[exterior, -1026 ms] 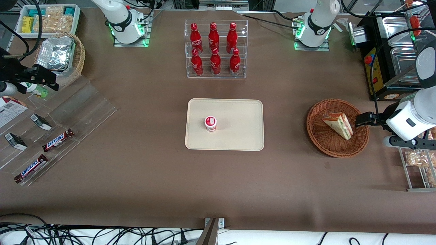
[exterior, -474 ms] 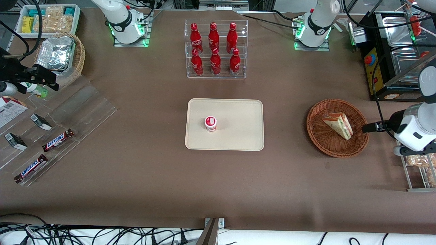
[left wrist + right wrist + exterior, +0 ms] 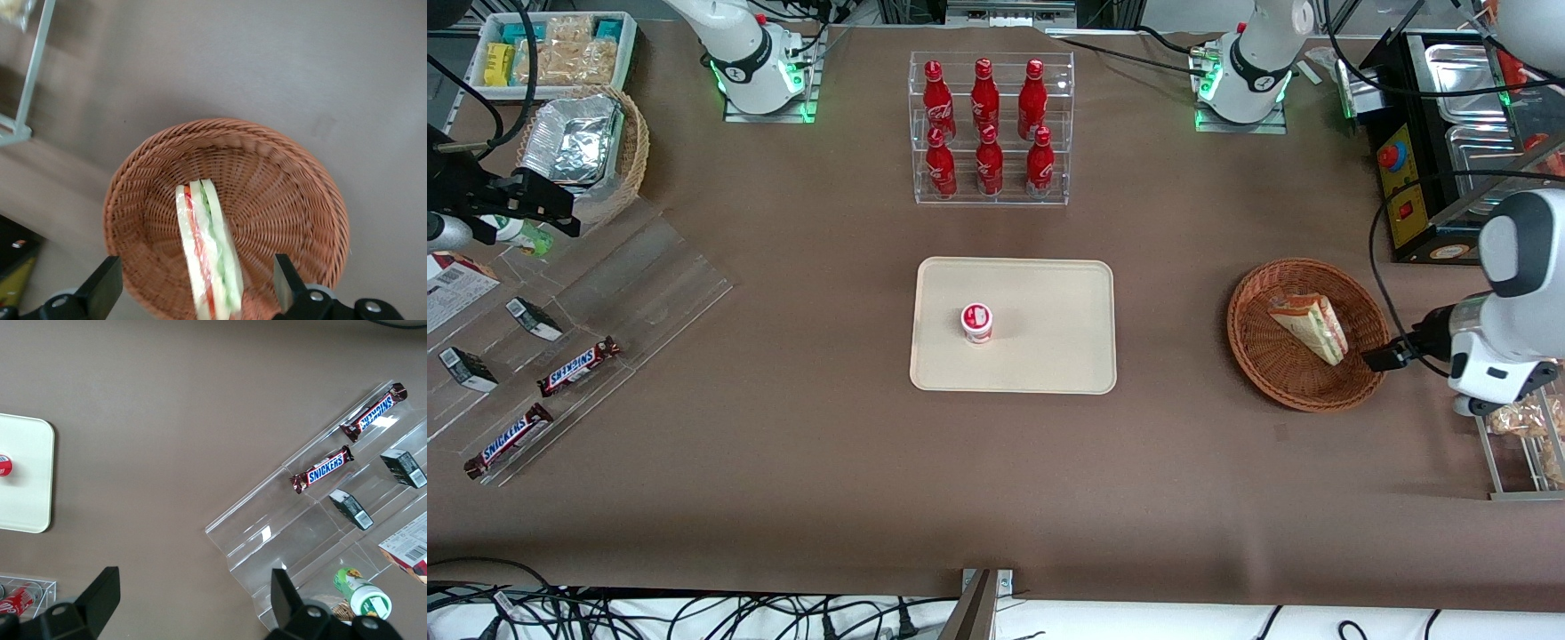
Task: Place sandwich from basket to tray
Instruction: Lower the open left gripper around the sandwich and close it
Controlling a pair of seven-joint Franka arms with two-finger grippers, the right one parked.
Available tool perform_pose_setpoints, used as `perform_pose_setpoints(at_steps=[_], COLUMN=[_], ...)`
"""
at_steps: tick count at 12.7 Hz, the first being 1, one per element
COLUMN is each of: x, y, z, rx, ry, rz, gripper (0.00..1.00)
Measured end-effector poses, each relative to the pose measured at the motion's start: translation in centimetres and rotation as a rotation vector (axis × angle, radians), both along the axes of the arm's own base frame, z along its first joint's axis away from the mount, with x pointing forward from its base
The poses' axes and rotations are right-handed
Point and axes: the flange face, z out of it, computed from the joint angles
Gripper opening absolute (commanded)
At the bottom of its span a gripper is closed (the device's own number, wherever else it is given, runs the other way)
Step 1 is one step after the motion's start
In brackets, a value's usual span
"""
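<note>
Task barely begun, by the look of it. Sandwich (image 3: 1309, 326) lies in the round reddish-brown basket (image 3: 1263, 360), toward the working arm's end of the tabletop (image 3: 783, 462); wrist view shows it standing on edge (image 3: 208, 257), pale bread outside, red and green layers between, in clear wrap. End effector (image 3: 1376, 359) is still high above the basket and the sandwich. Fingers (image 3: 101, 285) spread wide in the wrist view, the sandwich lined up between them with clear gaps on both sides; nothing held. Reads as the approach step: lined up, not yet closed in. Tray (image 3: 1049, 356), cream, well apart at mid-tabletop. It carries a small red-and-white cup (image 3: 976, 322), set toward the parked arm's side; the bare half closer to the basket looks the obvious landing spot. Left to do, as judged: advance or lower over the wedge, close on the bread faces, lift clear of the basket wall, carry across to the tray, set down, release. So every real stage is outstanding. Watch points: the wrap may be slippery, soft bread will squash under a hard pinch, and the light basket may drag along if a finger catches the weave.
</note>
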Motion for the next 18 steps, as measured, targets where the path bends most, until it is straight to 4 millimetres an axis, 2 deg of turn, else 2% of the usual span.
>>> perform_pose_setpoints(at_steps=[4,8,18], x=[-2.0,-4.0,-6.9], y=[-2.3,-3.0,-4.7], z=[-5.2,-8.7,-12.3], rx=[0.105,0.138,0.140], ry=[-0.006,-0.009,0.048], rz=[0.122,0.169,0.186], gripper=[1.00,1.00,1.00])
